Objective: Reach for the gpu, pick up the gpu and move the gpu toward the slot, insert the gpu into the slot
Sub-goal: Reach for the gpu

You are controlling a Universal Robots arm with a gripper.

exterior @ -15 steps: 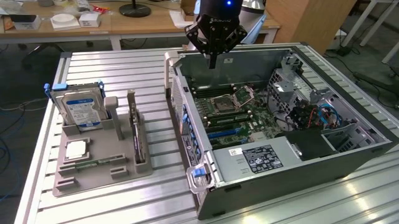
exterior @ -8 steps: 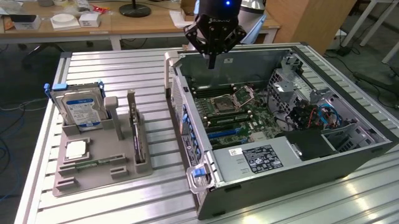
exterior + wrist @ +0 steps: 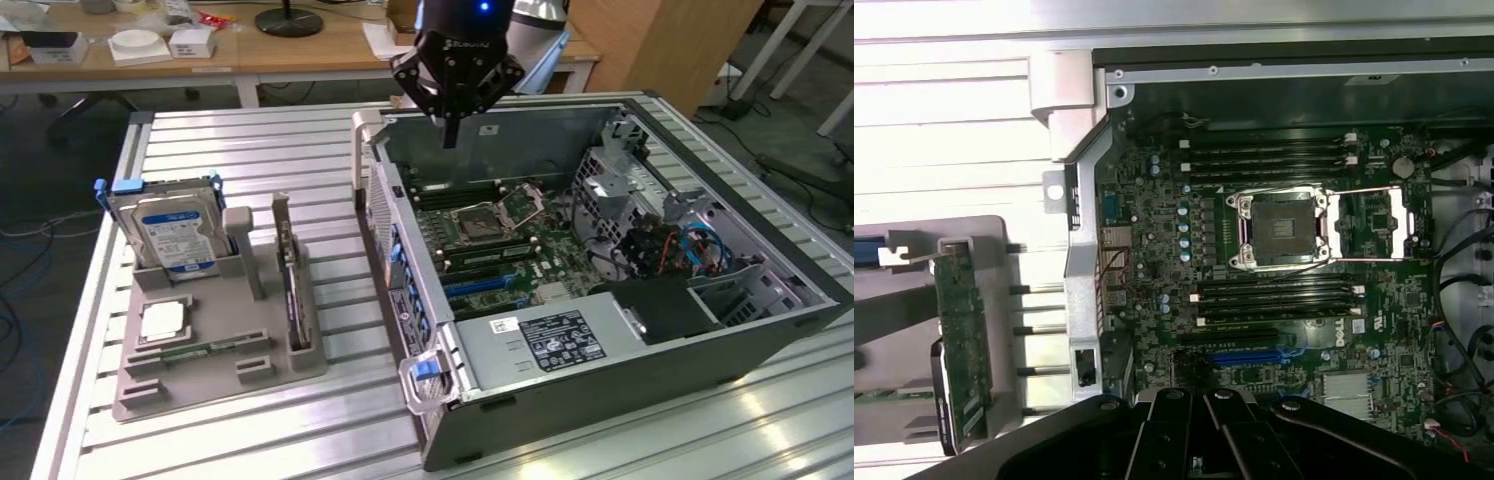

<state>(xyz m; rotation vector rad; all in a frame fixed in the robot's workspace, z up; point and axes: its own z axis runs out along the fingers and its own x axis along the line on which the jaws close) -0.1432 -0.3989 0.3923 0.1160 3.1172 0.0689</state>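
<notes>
Ribbed metal bench carrying two loads.
The bench [image 3: 240, 160] has a silver top of long parallel slats. An open computer case [image 3: 627, 385] lies on its side directly under the tool [image 3: 451, 135], open face up, and stretches from there toward the camera in the exterior view. A grey holder [image 3: 147, 385] sits flat on the slats, well off to the exterior view's left of the tool, with a bare strip of bench between it and the case.

Light glares white off the slatted table [image 3: 954, 110], while the open computer case [image 3: 1284, 95] interior lies dim
</notes>
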